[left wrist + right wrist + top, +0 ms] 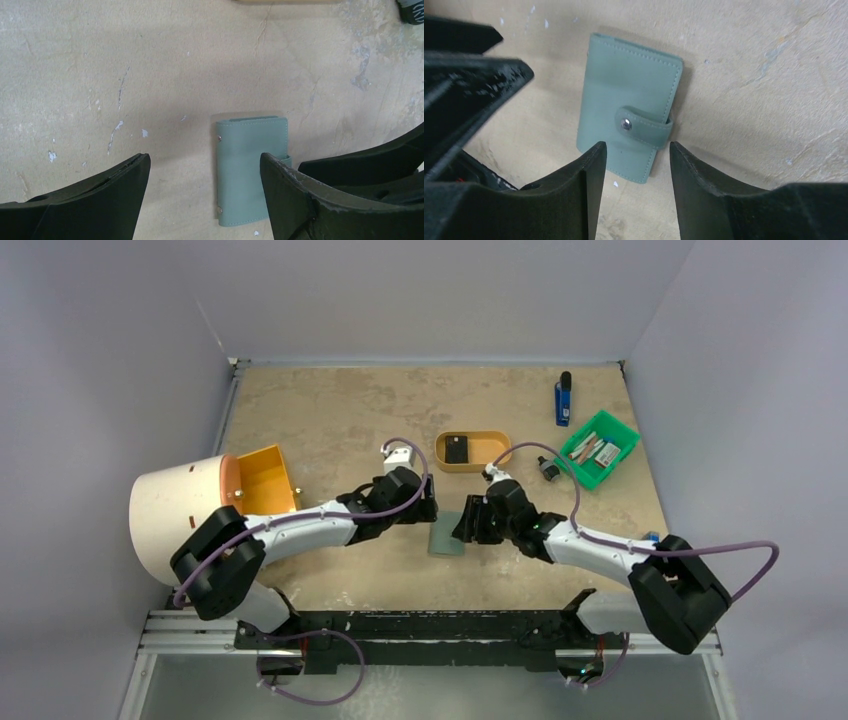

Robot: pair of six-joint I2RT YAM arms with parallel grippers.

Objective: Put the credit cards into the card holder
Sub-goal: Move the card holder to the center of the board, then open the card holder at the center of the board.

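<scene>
The card holder (447, 538), sage-green and folded shut, lies flat on the table between my two grippers. In the right wrist view (629, 100) its snap tab (644, 127) is fastened over one edge. My left gripper (204, 159) is open and empty just above it, with its right finger (290, 200) over the holder's edge (252, 170). My right gripper (638, 147) is open and empty, with its tips at the holder's near end by the tab. Small flat card-like items lie in a green bin (598, 448); I cannot tell whether they are the credit cards.
A tan oval tray (472, 451) holding a small black square stands behind the holder. An orange bin (265, 480) and a large white cylinder (180, 515) are at the left. A blue item (563, 398) lies at the back right, and a small dark object (548, 470) by the green bin.
</scene>
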